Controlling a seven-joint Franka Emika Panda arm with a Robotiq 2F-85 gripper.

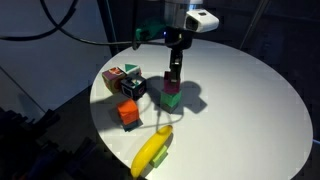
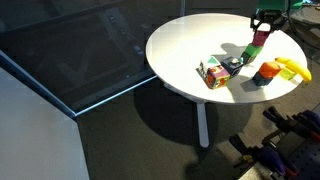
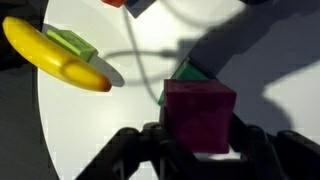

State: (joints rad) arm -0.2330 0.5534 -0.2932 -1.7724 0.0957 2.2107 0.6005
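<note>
My gripper (image 3: 198, 140) is shut on a dark red block (image 3: 199, 115), which fills the space between its fingers in the wrist view. In both exterior views the red block (image 1: 172, 83) (image 2: 259, 40) sits directly over a green block (image 1: 171, 99) (image 2: 252, 53) on the round white table (image 1: 250, 110). Whether the two blocks touch I cannot tell. In the wrist view only a corner of the green block (image 3: 188, 72) shows behind the red one.
A yellow banana (image 1: 151, 153) (image 3: 58, 55) lies near the table's edge beside a small green piece (image 3: 72, 43). An orange block (image 1: 128, 114) and a multicoloured cube (image 1: 125, 82) with a dark cube beside it stand nearby. Dark floor surrounds the table.
</note>
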